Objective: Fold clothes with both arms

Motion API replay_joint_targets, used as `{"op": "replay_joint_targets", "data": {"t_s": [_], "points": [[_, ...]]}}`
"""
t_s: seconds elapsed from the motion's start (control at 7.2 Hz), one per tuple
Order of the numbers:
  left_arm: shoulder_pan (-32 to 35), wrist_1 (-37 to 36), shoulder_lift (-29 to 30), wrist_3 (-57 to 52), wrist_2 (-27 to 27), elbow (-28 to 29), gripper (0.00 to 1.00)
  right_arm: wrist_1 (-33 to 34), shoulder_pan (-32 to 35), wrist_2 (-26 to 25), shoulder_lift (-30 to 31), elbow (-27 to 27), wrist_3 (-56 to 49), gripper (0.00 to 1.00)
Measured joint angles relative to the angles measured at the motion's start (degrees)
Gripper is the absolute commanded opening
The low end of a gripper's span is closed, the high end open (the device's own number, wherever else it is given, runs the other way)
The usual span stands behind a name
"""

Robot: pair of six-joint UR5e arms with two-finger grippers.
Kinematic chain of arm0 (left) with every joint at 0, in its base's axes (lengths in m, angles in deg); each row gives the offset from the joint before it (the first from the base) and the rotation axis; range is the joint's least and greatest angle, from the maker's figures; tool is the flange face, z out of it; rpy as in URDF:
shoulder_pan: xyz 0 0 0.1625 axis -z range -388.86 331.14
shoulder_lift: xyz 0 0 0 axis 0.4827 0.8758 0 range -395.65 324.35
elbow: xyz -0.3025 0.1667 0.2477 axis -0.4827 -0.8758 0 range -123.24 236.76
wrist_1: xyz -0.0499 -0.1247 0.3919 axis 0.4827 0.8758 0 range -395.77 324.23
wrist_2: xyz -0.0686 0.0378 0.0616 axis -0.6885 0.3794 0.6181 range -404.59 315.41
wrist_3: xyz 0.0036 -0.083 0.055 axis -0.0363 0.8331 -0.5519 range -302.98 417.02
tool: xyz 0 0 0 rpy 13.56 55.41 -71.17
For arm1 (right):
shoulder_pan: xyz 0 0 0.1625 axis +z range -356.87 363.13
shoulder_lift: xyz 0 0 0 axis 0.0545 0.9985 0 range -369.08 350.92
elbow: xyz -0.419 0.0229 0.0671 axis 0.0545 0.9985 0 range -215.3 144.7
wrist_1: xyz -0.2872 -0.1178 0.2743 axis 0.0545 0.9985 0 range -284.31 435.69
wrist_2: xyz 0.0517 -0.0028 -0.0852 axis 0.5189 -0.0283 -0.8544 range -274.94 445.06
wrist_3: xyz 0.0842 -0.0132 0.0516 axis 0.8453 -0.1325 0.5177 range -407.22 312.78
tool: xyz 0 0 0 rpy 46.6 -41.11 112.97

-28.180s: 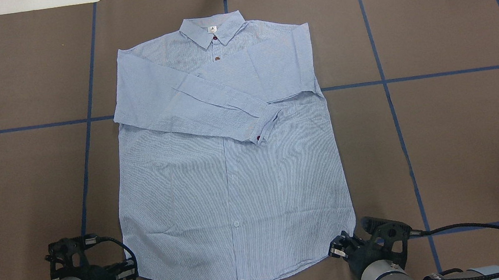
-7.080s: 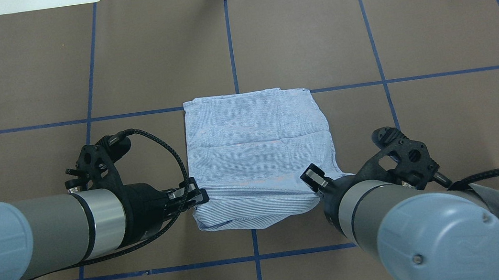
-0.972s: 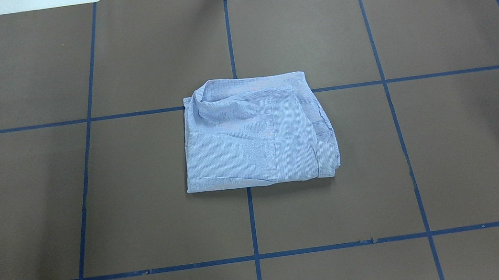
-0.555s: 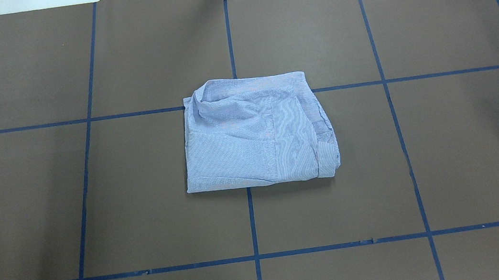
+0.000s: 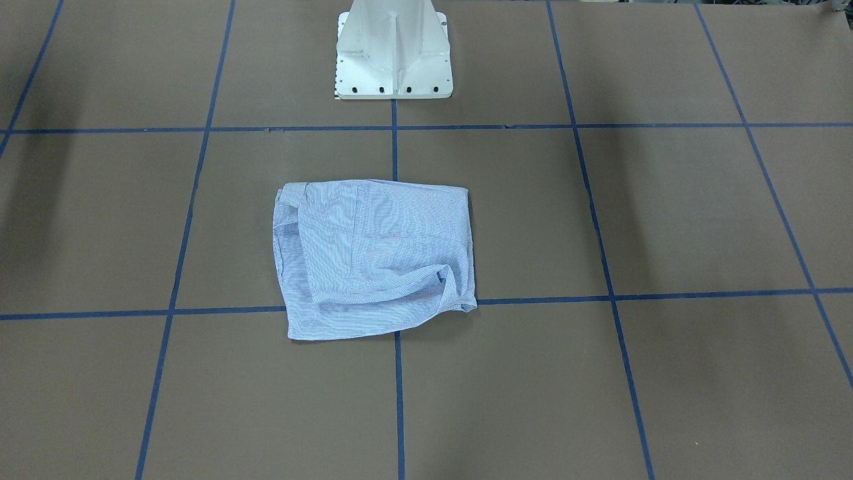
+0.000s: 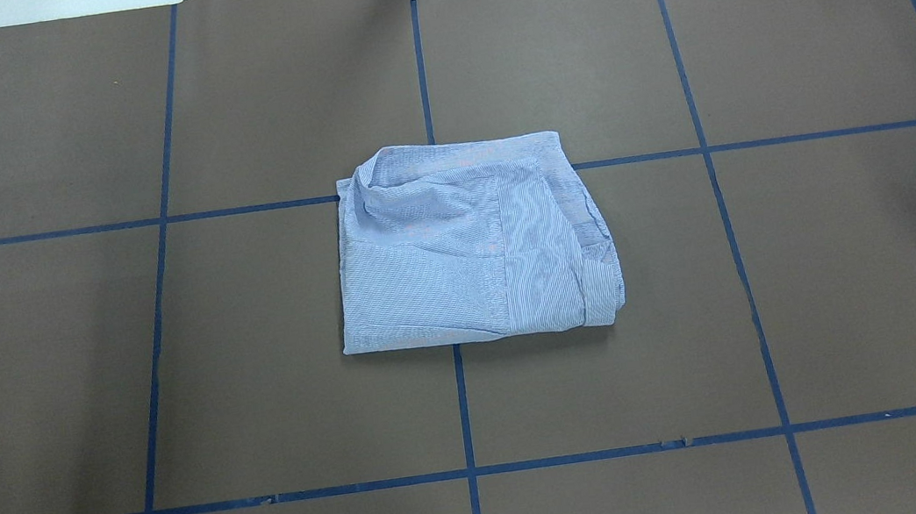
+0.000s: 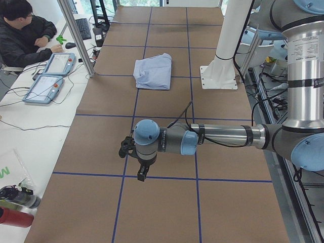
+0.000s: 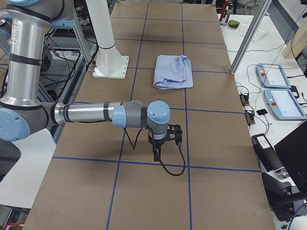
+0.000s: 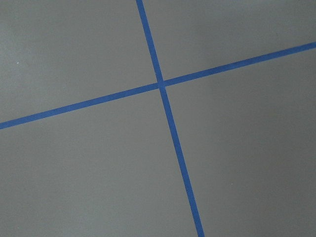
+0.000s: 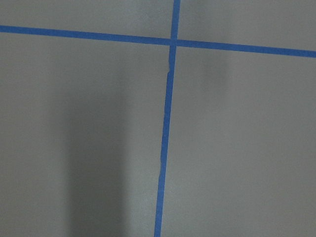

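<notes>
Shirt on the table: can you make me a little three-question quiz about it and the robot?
1. True or false: the left end effector is holding the shirt.
2. Pick one. The shirt is: A) spread out flat with its sleeves out, B) folded into a small bundle, C) hanging off the edge.
3. What colour are the tape lines that run under the shirt?

Key: 1 false, it is far from the shirt. 2 B. 3 blue.
</notes>
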Motion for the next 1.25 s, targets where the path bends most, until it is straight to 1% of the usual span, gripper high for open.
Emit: {"op": "replay_joint_targets", "data": {"t_s": [1.25], "points": [[0.0, 0.01, -1.49, 0.15, -0.08, -0.16, 1.0, -0.16, 0.0, -0.29, 0.04, 0.31, -0.62, 1.0]]}}
